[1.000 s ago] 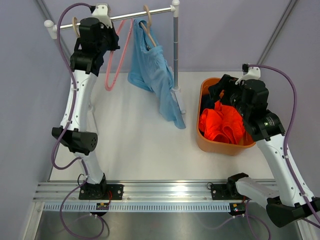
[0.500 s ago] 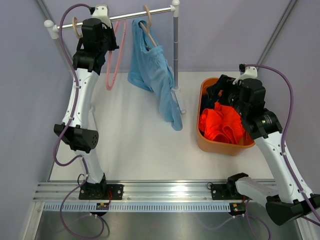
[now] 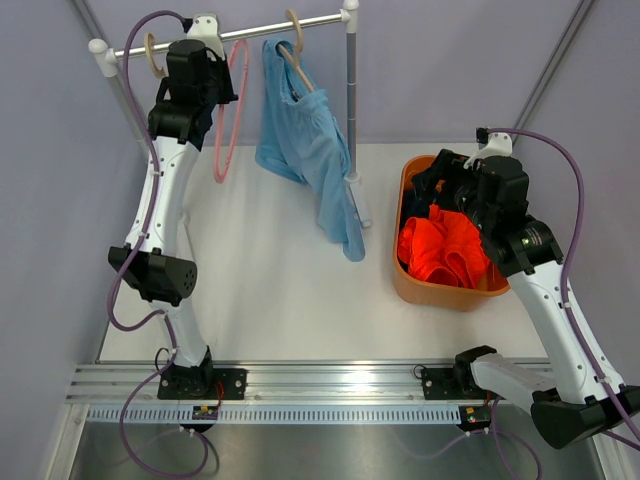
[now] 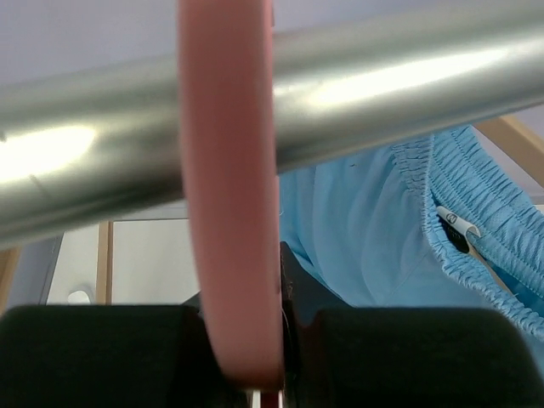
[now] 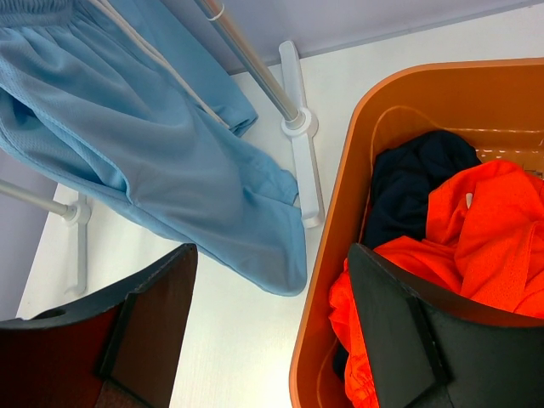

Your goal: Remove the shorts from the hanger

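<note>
The light blue shorts (image 3: 305,140) hang on a wooden hanger (image 3: 295,45) on the metal rail (image 3: 260,30). They also show in the left wrist view (image 4: 382,229) and the right wrist view (image 5: 161,161). My left gripper (image 3: 215,85) is up at the rail, shut on an empty pink hanger (image 3: 228,120), which sits between its jaws (image 4: 246,340). The orange shorts (image 3: 445,250) and the navy shorts (image 5: 416,183) lie in the orange basket (image 3: 402,200). My right gripper (image 5: 272,340) is open and empty above the basket's left rim.
An empty wooden hanger (image 3: 150,55) hangs at the rail's left end. The rack's upright post (image 3: 351,100) and its white foot (image 5: 297,127) stand between the blue shorts and the basket. Purple-grey walls close in behind and at both sides.
My left gripper has lowered slightly at the rail with the pink hanger, which now hangs more upright. My right arm has barely moved over the basket.
</note>
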Robot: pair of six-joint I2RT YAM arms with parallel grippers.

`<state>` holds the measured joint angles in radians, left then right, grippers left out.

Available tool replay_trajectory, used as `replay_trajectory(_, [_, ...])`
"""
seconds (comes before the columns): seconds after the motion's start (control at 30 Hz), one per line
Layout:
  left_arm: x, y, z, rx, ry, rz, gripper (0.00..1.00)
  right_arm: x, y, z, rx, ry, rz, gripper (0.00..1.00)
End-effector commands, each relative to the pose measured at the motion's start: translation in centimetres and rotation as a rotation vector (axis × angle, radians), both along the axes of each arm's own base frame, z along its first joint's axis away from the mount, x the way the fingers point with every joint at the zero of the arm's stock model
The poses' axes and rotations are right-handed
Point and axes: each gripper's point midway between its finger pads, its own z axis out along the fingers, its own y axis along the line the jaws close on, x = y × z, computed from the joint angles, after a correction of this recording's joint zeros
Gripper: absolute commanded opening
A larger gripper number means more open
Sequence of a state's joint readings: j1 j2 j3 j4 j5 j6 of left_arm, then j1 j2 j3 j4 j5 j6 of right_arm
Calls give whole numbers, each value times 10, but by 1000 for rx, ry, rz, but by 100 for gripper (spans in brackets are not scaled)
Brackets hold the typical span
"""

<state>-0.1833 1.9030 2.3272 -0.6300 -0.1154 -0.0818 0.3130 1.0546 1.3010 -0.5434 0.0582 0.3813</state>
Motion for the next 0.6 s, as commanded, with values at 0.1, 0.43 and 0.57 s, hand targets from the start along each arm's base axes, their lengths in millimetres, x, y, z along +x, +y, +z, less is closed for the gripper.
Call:
replay_trajectory(0.1, [-9,10,29,-4,-87,28,14,-1,3,8,11,-25,25,80])
replay_trajectory(0.43, [-26,11,46,-14,-122,16,23,-3,4,6,14,-21,28,79])
replay_trajectory(0.57, [-43,11,64,-27,-168,6,33,-4,4,7,16,-20,31,79])
